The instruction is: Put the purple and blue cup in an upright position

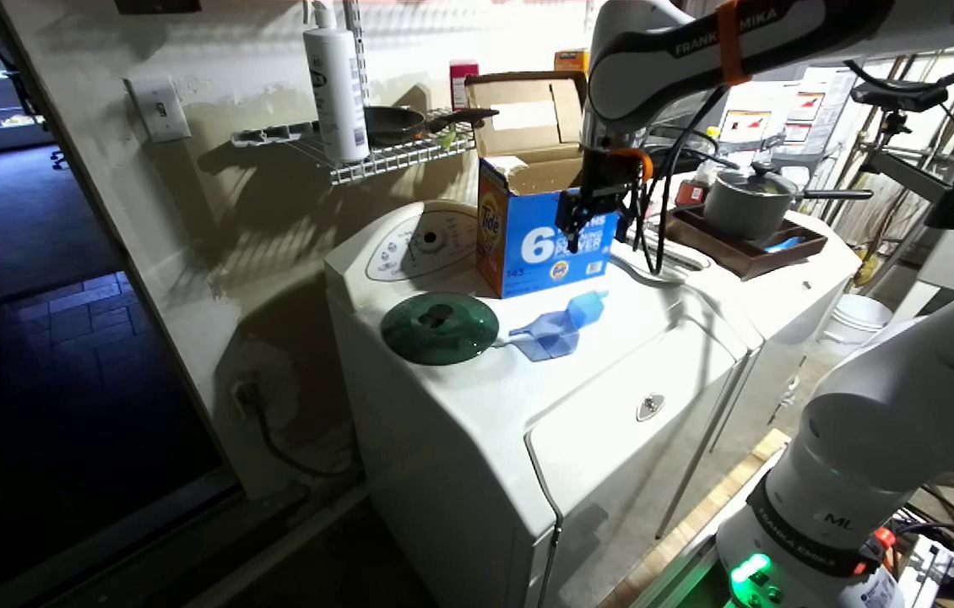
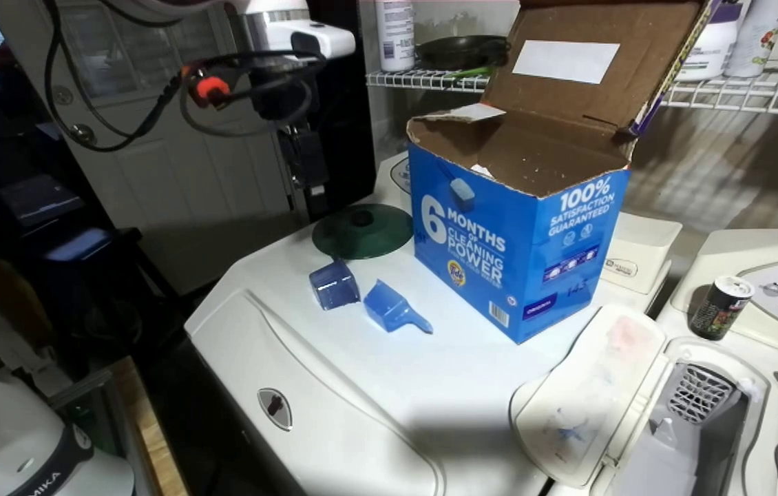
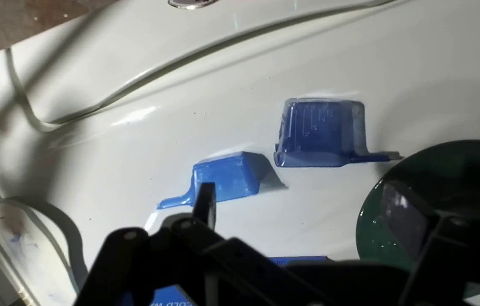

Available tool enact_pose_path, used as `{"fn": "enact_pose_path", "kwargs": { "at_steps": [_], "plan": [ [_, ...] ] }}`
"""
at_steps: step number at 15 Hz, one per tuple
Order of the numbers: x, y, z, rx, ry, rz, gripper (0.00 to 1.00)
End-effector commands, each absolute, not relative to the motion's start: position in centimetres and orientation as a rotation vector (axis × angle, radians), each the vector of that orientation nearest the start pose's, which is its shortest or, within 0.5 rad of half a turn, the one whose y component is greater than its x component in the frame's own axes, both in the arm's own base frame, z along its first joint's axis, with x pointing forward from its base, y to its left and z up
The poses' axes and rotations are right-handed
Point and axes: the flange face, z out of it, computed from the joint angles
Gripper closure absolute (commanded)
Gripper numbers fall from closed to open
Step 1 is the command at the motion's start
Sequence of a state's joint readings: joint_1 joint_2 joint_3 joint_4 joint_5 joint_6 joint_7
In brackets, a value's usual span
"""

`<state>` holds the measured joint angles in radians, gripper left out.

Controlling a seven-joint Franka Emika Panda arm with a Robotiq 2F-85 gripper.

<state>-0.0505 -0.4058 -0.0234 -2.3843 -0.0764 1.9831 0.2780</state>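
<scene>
A darker cup (image 3: 318, 131) and a brighter cup (image 3: 225, 176) lie on their sides atop a machine (image 2: 389, 372), near each other but apart, as a gripper (image 3: 301, 202) hangs above, its fingers (image 3: 408, 216) spread wide and nothing held. Either may be the "purple and blue" one due to be stood up; the purplish cast is on the darker, whose handle (image 3: 371, 158) runs to the edge of a green lid (image 2: 361, 234). Whether handle and lid touch cannot be told.

Trouble, if it comes, would probably start with crowding: a finger lowered toward one cup could knock the other, or press the lid and jolt that handle. Tapered, slick-looking walls may slip or spin when pinched, and a jutting handle could pull a raised cup back over if released early.

The open box (image 2: 533, 248) shows cardboard inside and a white scrap (image 2: 480, 170) near its rim; its floor is hidden. A tray (image 1: 705, 245) bears a pot (image 1: 743, 209), its contents unseen, and something blue (image 1: 783, 245), while a compartment (image 2: 761, 427) holds a grey grille (image 2: 702, 393). Nothing can be made out inside either cup.
</scene>
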Motion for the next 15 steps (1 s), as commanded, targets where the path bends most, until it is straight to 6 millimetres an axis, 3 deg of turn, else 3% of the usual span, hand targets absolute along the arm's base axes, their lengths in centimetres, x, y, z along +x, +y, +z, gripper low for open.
{"fn": "enact_pose_path", "kwargs": {
  "at_steps": [1,4,5,9,15],
  "plan": [
    [43.4,-7.0,43.9,-2.966,0.599,-0.039,0.0],
    [44.0,-8.7,41.2,-2.844,0.649,0.059,0.0],
    [43.3,-8.1,42.7,-2.911,0.644,0.008,0.0],
    [43.6,-8.8,40.8,-2.87,0.66,0.065,0.0],
    [43.3,-12.1,39.1,-2.749,0.801,0.125,0.0]
  ]
}}
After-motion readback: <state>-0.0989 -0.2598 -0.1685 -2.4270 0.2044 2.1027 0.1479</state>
